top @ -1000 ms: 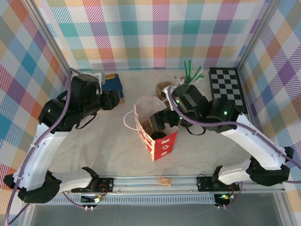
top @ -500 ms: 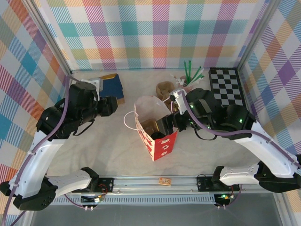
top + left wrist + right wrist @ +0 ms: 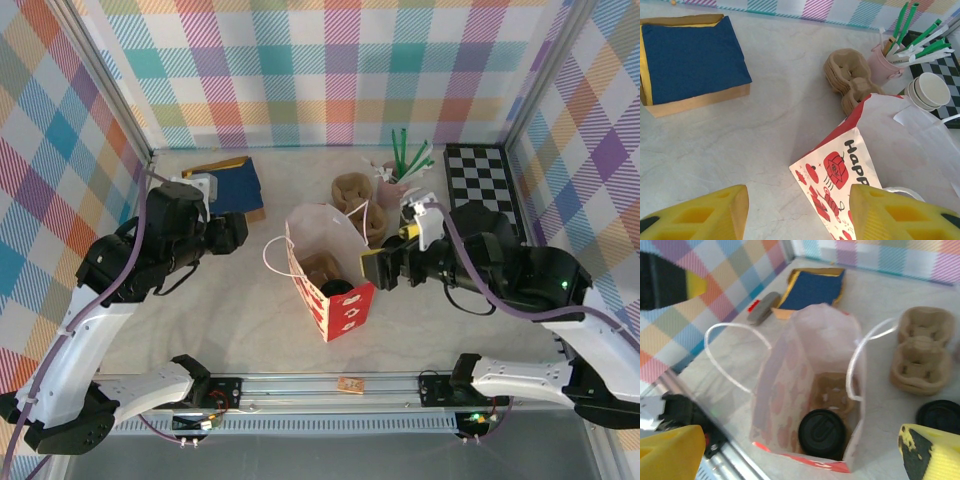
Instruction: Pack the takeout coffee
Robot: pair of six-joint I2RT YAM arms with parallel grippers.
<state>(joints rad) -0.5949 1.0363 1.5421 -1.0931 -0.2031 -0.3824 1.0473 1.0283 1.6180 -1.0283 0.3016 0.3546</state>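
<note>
Overhead: bag (image 3: 345, 310) upright and open mid-counter (image 3: 230, 300). Inside it, at the near end, the coffee (image 3: 340, 290) with its black lid up; behind that, in the same bag, a brown carrier (image 3: 318, 268). Just right of the bag's rim, the right end effector (image 3: 375, 268), spread wide and holding nothing. Well apart on the left, the left end effector (image 3: 238, 232); opening hard to judge from here. Napkins (image 3: 228, 185) at the back left, stirrers (image 3: 408, 155) and a checkered mat (image 3: 485, 180) at the back right.

Left wrist: yellow fingers (image 3: 705, 215) set apart with nothing between them, so open and empty, above bare counter and the bag's printed corner. Beyond, the napkins, a stack of spare carriers (image 3: 847, 75), the stirrers in a pink cup, and white cups (image 3: 930, 90) beside the mat.

Right wrist: looking down into the bag's mouth, with the coffee upright on the bottom touching the carrier. Both yellow pads (image 3: 670, 452) far apart at the frame's lower corners, gripping nothing. Loose lid (image 3: 942, 415) on the counter to the right, just beside the spare carriers.
</note>
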